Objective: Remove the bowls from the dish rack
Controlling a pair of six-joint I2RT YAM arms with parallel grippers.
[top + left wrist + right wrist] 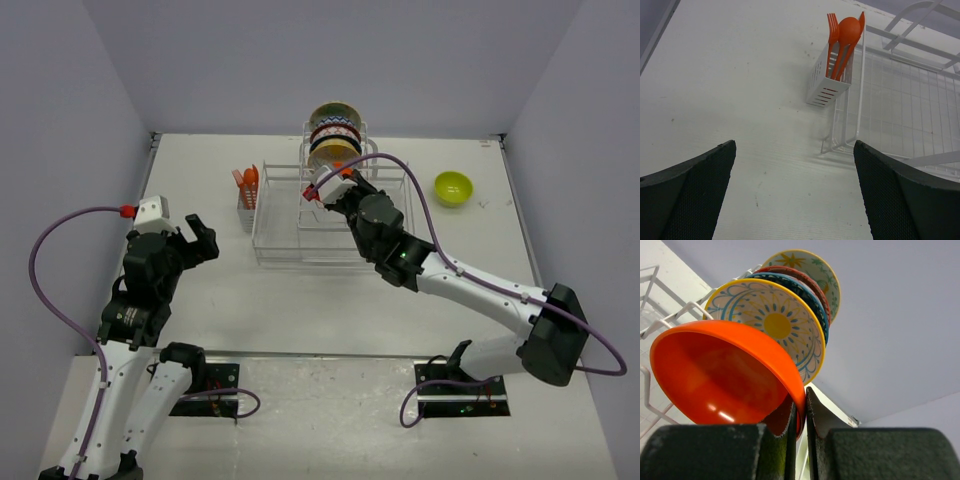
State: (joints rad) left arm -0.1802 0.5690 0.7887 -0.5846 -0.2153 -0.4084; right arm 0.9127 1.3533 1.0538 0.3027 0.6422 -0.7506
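nearest the bases, at the left of the overhead view, the left end effector (195, 240) hangs over the bare counter (300, 300) with its fingers spread wide and nothing between them. its own camera looks past them to the cutlery holder (825, 85), with orange utensils (845, 35) standing in it, clipped to the side of the dish rack (900, 100).

further back, in the middle of the frame, the right arm reaches into the rack's tall central row. the right end effector (801, 405) is pressed together on the rim of the orange bowl (720, 375), pinching it at the upper edge while the bowl stands on edge in the wire slots. just behind it stand several patterned bowls (775, 322), packed closely in the same row. at the upper right of the overhead view a green bowl (453, 187) sits on the counter, well apart from the rack.

the step in hand looks like pulling the orange bowl out of its slot; one bowl seems to be out and most are yet to go. the next move calls for a lift up and clear of the wires, keeping the thin rim grip from slipping and not dragging the patterned neighbour along, then a carry to open counter.
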